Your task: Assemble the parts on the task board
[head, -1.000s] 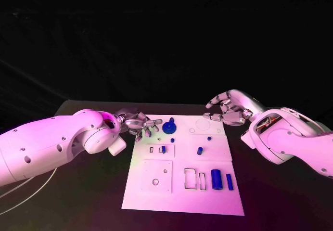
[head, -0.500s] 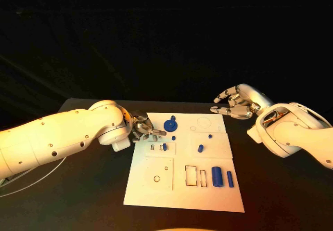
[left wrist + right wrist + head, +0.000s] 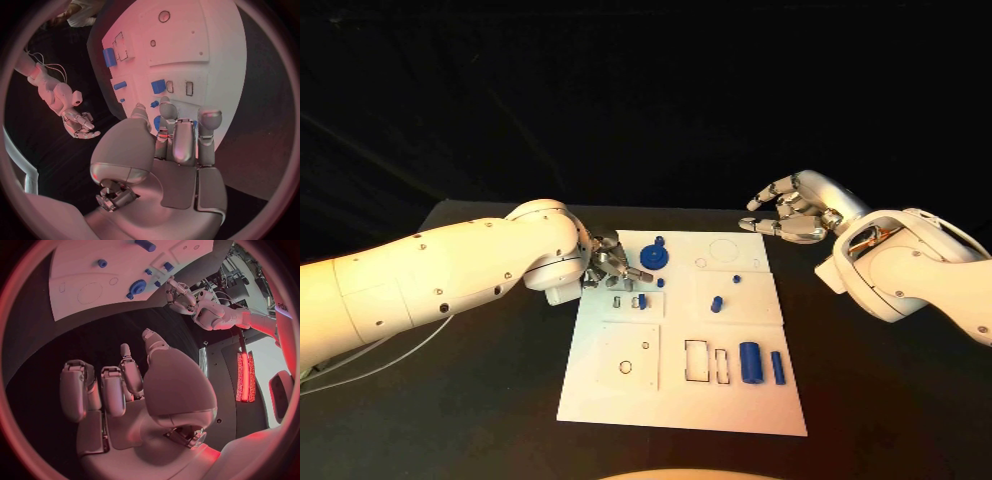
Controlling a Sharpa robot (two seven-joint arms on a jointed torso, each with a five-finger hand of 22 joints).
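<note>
The white task board [image 3: 625, 395] lies in the middle of the table. A round blue part [image 3: 655, 260] stands near its far left corner. Small blue parts [image 3: 715, 303] dot the middle, and a blue cylinder [image 3: 750, 362] with a thin blue bar [image 3: 777, 367] lies at the near right. My left hand [image 3: 607, 268] hovers at the board's far left edge beside the round part, fingers stretched over the board [image 3: 187, 45], holding nothing. My right hand [image 3: 790, 215] hangs over the black table past the far right corner, fingers loosely bent, empty.
Black table [image 3: 473, 400] surrounds the board on all sides. Outlined slots [image 3: 695, 365] sit in the board's near half beside the cylinder. My left forearm [image 3: 430, 285] lies across the table's left side.
My left arm has swung in toward the board, and its hand has edged a little closer to the round blue part. The right hand has drifted slightly right.
</note>
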